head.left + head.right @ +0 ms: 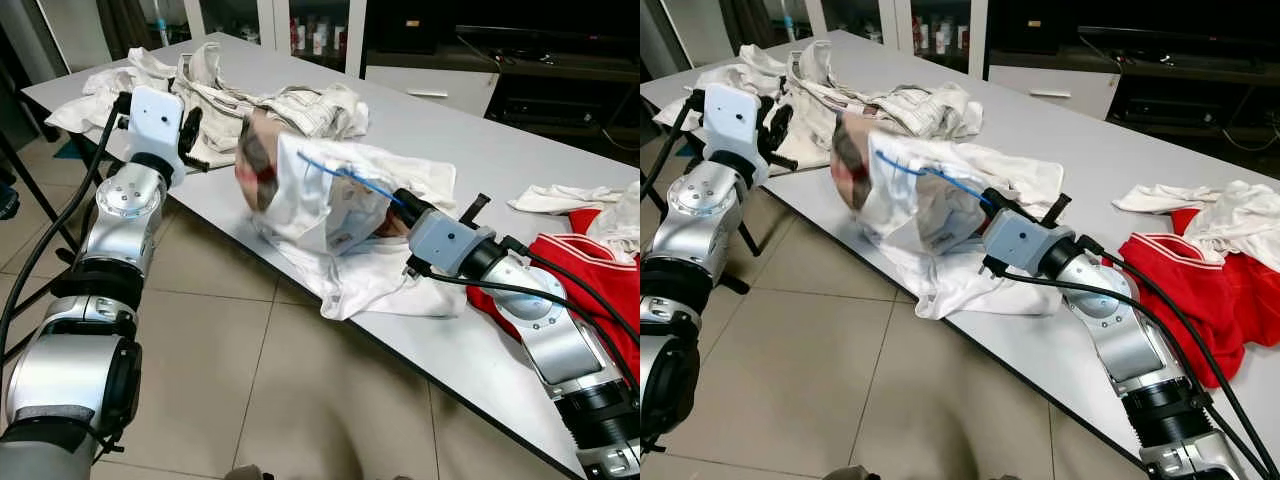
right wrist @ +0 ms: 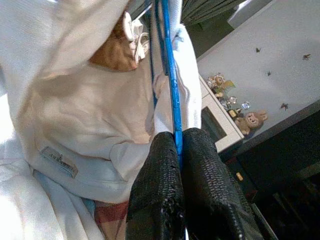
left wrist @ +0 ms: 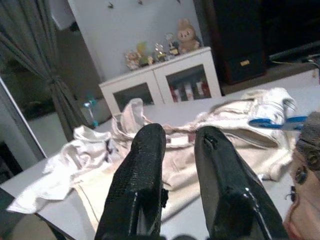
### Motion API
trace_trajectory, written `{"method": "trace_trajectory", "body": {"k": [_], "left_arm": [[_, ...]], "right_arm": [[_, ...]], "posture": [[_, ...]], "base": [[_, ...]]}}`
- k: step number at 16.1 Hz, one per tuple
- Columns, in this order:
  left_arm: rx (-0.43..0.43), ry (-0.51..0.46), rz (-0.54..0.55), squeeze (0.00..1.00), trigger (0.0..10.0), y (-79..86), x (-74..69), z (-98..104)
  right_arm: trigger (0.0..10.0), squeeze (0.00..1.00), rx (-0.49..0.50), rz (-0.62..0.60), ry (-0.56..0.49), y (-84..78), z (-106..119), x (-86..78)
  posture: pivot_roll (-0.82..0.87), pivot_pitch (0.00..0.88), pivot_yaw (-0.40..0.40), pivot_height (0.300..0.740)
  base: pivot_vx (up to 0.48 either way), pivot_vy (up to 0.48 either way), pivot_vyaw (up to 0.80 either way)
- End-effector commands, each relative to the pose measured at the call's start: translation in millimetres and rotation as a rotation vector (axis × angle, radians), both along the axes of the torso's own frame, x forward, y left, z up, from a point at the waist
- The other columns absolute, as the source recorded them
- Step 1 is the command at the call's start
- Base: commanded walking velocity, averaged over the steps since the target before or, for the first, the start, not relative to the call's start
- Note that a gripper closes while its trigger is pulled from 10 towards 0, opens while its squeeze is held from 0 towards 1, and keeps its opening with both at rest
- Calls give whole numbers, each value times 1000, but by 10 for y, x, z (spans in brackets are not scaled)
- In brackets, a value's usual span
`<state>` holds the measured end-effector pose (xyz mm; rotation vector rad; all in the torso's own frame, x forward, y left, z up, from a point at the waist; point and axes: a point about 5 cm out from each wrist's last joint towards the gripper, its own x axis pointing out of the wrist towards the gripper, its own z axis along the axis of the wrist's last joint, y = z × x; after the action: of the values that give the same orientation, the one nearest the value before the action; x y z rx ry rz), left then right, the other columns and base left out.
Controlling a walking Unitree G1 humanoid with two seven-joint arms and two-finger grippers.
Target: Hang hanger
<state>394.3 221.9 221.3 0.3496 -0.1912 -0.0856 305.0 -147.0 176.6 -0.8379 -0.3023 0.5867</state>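
The right tool (image 2: 176, 150) was clamped on the blue hanger (image 1: 345, 177), which carried a white garment (image 1: 330, 215) only partly lifted off the worktop (image 1: 480, 150). The left tool (image 3: 177, 165), slightly parted, held nothing. Next, I judged, came reaching with the left tool to the garment at the hanger's free end.

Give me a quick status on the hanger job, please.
Right gripper shut on blue hanger, white shirt draped over it. Left gripper open, holding nothing, above table edge. No rail visible.
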Motion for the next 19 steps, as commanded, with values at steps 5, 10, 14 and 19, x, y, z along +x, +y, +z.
{"method": "trace_trajectory", "body": {"k": [5, 10, 14, 19], "left_arm": [[-40, 80, -262, 1000, 10000, -412, -58, -233], [-21, 168, -425, 0, 10000, -646, -185, -452], [-21, 194, -362, 0, 10000, -577, -198, -519], [-11, 165, -244, 0, 10000, -374, -83, -349]], "right_arm": [[0, 0, 17, 4, -35, 8, 96, 23], [0, 0, 21, -9, -39, 7, 93, 36], [0, 0, 31, 3, -42, 39, 111, 24], [0, 0, 47, 41, -55, 110, 169, -5]], "posture": [[14, 0, 11, 723], [15, 0, 15, 723], [23, 0, 13, 723], [16, 0, 16, 723]], "base": [[0, 0, 0], [0, 0, 0], [0, 0, 0], [0, 0, 0]]}}
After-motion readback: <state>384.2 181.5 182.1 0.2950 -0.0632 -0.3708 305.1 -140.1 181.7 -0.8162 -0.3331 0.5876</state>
